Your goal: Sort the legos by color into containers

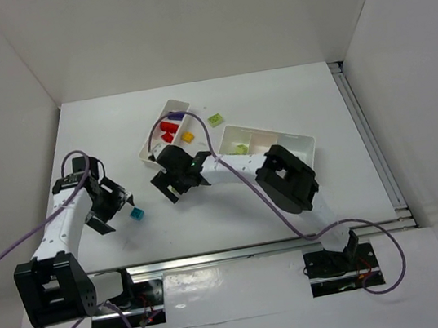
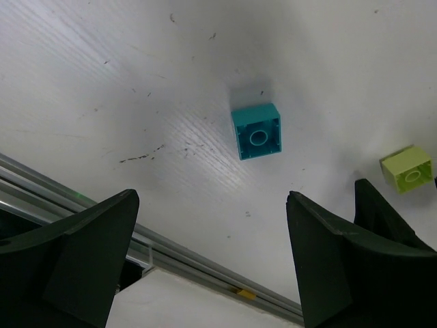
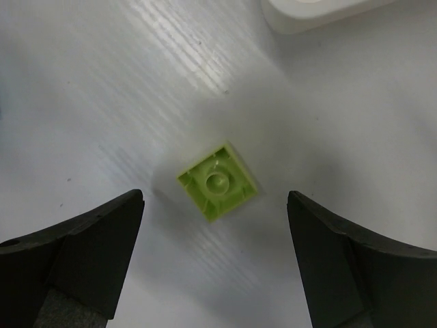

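Two bricks concern me just now, one under each claw, and neither is held. My left claw (image 1: 115, 212) hangs spread wide over the table (image 1: 275, 98), with the cyan brick (image 2: 257, 131) lying flat ahead of the fingertips and not between them. My right claw (image 1: 185, 187) is likewise spread and empty, low above the lime brick (image 3: 218, 181), which sits on the table about midway between my two fingers, just clear of a corner of what I take to be the left tray (image 3: 321, 14). I judge both bricks featherlight, hard and unbending, so I have no fear of crushing them. The worry is their smooth plastic walls, which could slip or squirt out under a careless pinch. The best hold, to my mind, is on two opposite flat side walls, low and centred. The lime one lies turned diagonal to my fingers, so closing as I am would likely catch its corners and spin it; I would twist the wrist to square up first. The cyan one sits only slightly askew to my left fingers and mostly wants a forward reach. Some red bricks (image 1: 168, 132) lie in the left tray.
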`<state>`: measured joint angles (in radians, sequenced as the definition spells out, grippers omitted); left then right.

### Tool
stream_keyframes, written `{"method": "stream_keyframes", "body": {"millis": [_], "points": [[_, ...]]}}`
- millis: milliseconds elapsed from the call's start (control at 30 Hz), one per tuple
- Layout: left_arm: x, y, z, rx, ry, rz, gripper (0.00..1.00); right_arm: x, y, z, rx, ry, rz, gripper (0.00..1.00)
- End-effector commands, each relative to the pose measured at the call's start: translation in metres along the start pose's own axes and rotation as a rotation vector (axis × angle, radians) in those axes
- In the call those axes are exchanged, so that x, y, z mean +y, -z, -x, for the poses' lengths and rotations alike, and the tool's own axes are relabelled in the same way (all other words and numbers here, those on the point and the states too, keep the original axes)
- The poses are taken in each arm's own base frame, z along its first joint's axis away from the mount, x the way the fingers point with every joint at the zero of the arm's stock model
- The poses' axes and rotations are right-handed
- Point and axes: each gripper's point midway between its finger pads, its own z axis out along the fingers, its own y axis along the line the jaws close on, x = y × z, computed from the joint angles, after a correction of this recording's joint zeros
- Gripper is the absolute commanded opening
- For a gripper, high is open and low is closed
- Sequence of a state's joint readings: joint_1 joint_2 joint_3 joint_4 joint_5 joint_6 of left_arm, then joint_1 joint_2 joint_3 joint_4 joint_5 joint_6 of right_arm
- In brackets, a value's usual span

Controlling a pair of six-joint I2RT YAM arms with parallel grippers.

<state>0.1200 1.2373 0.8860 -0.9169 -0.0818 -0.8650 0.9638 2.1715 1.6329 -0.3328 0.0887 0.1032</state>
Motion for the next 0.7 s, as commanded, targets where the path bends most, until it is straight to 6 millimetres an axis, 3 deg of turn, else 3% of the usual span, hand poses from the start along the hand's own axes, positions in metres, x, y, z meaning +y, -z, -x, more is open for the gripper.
{"method": "stream_keyframes", "body": {"millis": [0, 67, 267, 367, 400, 433, 500, 533, 567, 600, 633, 667], "points": [[-0.009, 0.002, 0.005, -0.005, -0.009, -0.058, 0.98, -0.009, -0.006, 0.037, -0.096, -0.008, -0.035, 0.91], [-0.012, 0.002, 0.006, -0.005, -0.009, -0.070, 0.96, -0.008, -0.010, 0.042, -0.122, -0.020, -0.031, 0.85], [-0.009, -0.008, 0.003, 0.020, -0.010, -0.056, 0.96, -0.007, -0.028, 0.025, -0.074, -0.047, -0.036, 0.59], [-0.009, -0.010, 0.002, 0.020, -0.010, -0.056, 0.95, -0.010, -0.015, 0.038, -0.129, -0.065, -0.052, 0.44], [-0.009, -0.010, 0.001, 0.027, -0.019, -0.064, 0.95, -0.013, -0.013, 0.033, -0.122, -0.064, -0.062, 0.41], [-0.010, -0.014, -0.001, 0.041, -0.019, -0.066, 0.95, -0.015, -0.002, 0.045, -0.161, -0.079, -0.076, 0.38], [-0.009, -0.018, -0.005, 0.059, -0.019, -0.063, 0.95, -0.018, 0.010, 0.045, -0.168, -0.090, -0.085, 0.34], [-0.016, -0.021, -0.007, 0.057, -0.043, -0.073, 0.94, -0.020, 0.037, 0.056, -0.214, -0.108, -0.088, 0.34], [-0.016, -0.021, -0.007, 0.057, -0.043, -0.074, 0.94, -0.027, 0.037, 0.057, -0.215, -0.116, -0.097, 0.34], [-0.017, -0.025, -0.012, 0.076, -0.062, -0.061, 0.94, -0.031, 0.060, 0.071, -0.263, -0.125, -0.113, 0.34], [-0.017, -0.029, -0.015, 0.083, -0.072, -0.057, 0.94, -0.041, 0.071, 0.075, -0.282, -0.152, -0.134, 0.34], [-0.020, -0.031, -0.016, 0.078, -0.089, -0.055, 0.94, -0.055, 0.077, 0.067, -0.269, -0.165, -0.161, 0.34]]}}
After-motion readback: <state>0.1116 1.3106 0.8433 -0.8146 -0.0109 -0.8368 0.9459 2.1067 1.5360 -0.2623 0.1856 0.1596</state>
